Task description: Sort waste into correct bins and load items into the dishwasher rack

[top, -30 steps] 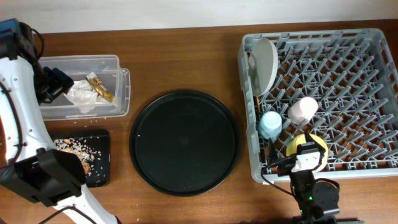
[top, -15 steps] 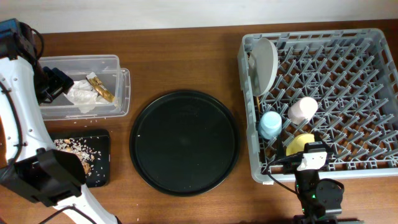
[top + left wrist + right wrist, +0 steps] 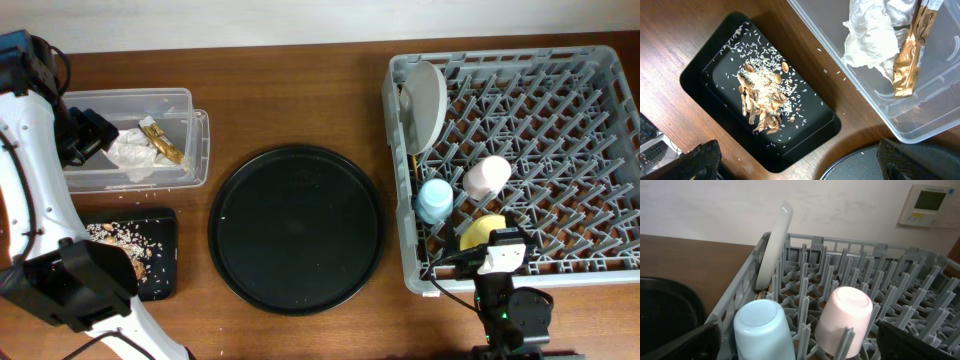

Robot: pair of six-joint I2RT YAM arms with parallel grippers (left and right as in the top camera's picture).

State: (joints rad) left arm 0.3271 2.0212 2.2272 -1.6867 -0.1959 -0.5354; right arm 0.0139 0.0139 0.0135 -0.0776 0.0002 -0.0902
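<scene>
The grey rack [image 3: 600, 150] holds the upright plate [image 3: 425, 105], blue cup [image 3: 435, 198], pink cup [image 3: 487, 176] and yellow bowl [image 3: 483, 230]. Chopsticks [image 3: 413, 165] lie by its left wall. My right gripper [image 3: 500, 258] is open and empty at the rack's front edge, facing the blue cup [image 3: 762, 330] and pink cup [image 3: 845, 317]. The clear box [image 3: 195, 140] holds the napkin [image 3: 870, 35] and wrapper [image 3: 907, 60]. The flat black tray [image 3: 700, 75] holds food scraps [image 3: 762, 100]. My left gripper [image 3: 88, 133] is open and empty, high above both bins.
A large round black tray [image 3: 295, 228] lies between the bins and the rack. A few rice grains are scattered on the table near the black tray. A wall panel [image 3: 930, 205] hangs behind the rack.
My right gripper has shifted slightly to the right. The left arm has not moved.
</scene>
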